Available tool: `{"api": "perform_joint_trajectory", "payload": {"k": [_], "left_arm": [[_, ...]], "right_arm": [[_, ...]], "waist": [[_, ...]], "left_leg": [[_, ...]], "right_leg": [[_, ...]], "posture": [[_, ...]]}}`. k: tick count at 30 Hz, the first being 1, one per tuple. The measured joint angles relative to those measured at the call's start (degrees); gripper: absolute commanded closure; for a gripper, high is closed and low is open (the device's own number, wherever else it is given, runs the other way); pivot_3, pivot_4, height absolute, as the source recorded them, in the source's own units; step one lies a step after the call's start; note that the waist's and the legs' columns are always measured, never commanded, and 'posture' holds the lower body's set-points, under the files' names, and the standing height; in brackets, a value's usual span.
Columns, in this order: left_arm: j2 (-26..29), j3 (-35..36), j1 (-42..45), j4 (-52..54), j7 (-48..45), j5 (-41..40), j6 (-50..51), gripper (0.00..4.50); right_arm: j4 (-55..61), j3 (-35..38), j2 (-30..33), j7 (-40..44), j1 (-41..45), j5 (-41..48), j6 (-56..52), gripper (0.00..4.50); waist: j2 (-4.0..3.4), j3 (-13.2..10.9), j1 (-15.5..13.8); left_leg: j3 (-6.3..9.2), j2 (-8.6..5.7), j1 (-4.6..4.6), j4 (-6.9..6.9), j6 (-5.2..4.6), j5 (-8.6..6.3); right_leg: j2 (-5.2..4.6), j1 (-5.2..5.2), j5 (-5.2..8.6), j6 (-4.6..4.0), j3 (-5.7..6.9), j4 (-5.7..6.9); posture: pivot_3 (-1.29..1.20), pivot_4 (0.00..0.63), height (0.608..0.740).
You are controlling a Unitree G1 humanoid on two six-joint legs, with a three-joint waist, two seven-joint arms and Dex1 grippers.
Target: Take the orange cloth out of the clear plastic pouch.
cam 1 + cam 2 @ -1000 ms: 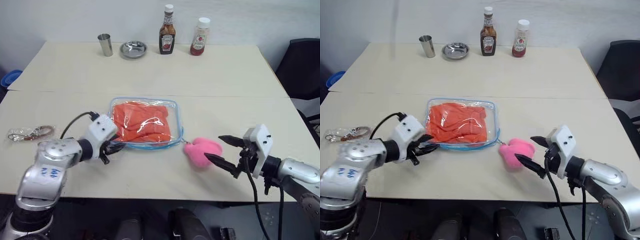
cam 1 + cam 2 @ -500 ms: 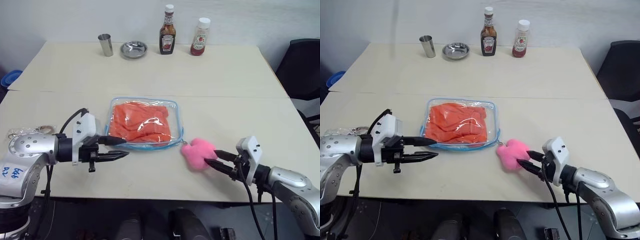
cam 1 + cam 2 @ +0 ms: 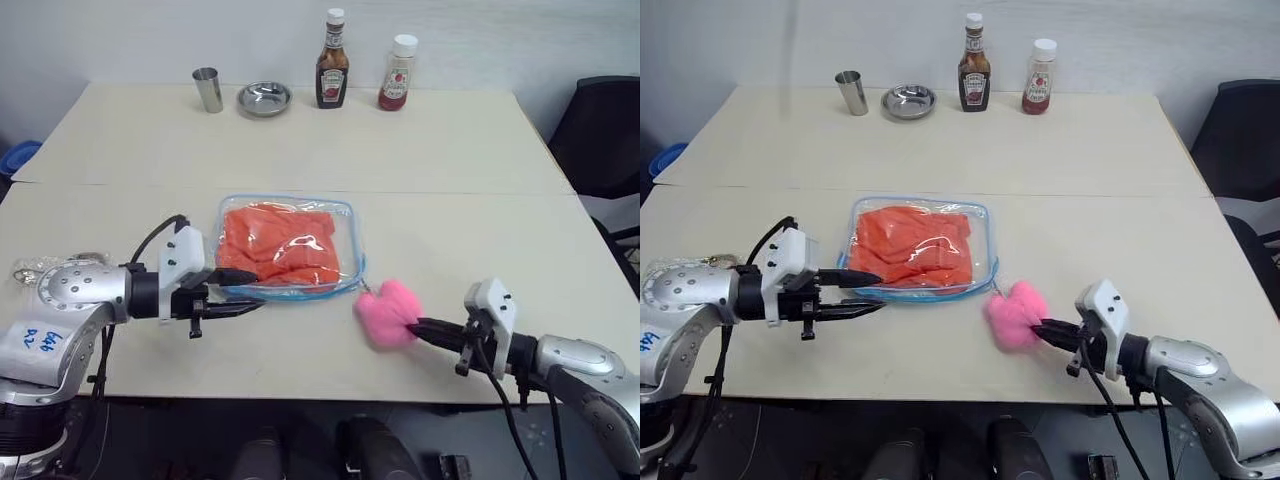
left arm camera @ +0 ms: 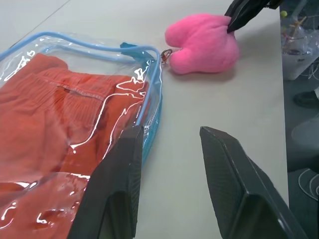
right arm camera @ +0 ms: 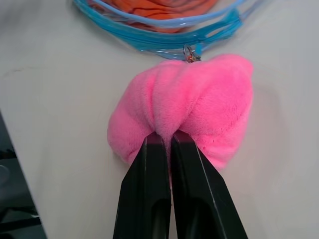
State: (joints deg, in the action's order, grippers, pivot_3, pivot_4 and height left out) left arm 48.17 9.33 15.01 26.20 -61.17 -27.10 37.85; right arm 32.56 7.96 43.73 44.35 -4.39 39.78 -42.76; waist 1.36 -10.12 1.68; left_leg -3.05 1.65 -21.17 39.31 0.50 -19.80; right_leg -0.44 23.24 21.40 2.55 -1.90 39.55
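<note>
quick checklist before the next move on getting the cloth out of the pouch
1. Right gripper shut on the pink plush, the zipper pull: ok.
2. Plush joined to the pouch by a small ring at its corner: ok.
3. Left gripper open, fingers at the pouch's near left corner, one over the edge: ok; no grip on it yet: not ok.
4. Pouch opened: not ok, the blue trim looks closed all round.
5. Cloth inside, folded flat: ok.
6. Bare table in front of the pouch for pulling the plush left: ok.
</note>
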Motion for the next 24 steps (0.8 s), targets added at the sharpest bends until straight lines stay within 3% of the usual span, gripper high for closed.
{"api": "perform_joint_trajectory", "payload": {"k": [5,12,15,24], "left_arm": [[0.0,-2.8,2.0,0.0,1.3,0.0,-0.1,2.59],[-0.1,-6.3,5.0,-2.1,1.6,0.3,-1.2,2.59],[-0.7,-8.0,6.4,-2.3,1.7,0.3,-1.2,2.59],[-1.3,-13.8,8.9,-2.4,-0.5,0.6,-3.1,2.59]], "right_arm": [[1.6,-3.6,-0.5,-0.1,2.8,5.5,-5.9,4.40],[0.8,-12.0,-2.9,-0.9,8.5,5.2,-8.9,4.40],[-1.0,-14.0,-4.7,-1.6,9.0,3.5,-8.4,3.74],[1.8,-12.3,-3.4,-2.6,5.9,4.0,-8.4,0.74]], "waist": [[0.00,0.0,0.0],[0.02,0.0,0.0],[0.03,0.0,0.0],[0.03,0.0,0.0]], "left_leg": [[0.01,0.00,-0.02,0.00,0.00,0.00],[0.02,0.00,-0.04,0.00,0.00,0.00],[0.03,0.00,-0.03,-0.01,0.00,0.00],[0.03,-0.01,-0.02,-0.03,0.02,0.02]], "right_leg": [[-0.01,0.00,0.00,0.00,0.00,-0.02],[-0.01,0.02,0.00,0.00,0.02,-0.04],[0.00,0.02,0.00,0.00,0.02,-0.03],[-0.01,0.01,0.00,0.00,0.02,-0.03]], "posture": [[0.00,0.150,0.740],[0.00,0.150,0.740],[0.00,0.150,0.740],[0.00,0.150,0.740]]}}
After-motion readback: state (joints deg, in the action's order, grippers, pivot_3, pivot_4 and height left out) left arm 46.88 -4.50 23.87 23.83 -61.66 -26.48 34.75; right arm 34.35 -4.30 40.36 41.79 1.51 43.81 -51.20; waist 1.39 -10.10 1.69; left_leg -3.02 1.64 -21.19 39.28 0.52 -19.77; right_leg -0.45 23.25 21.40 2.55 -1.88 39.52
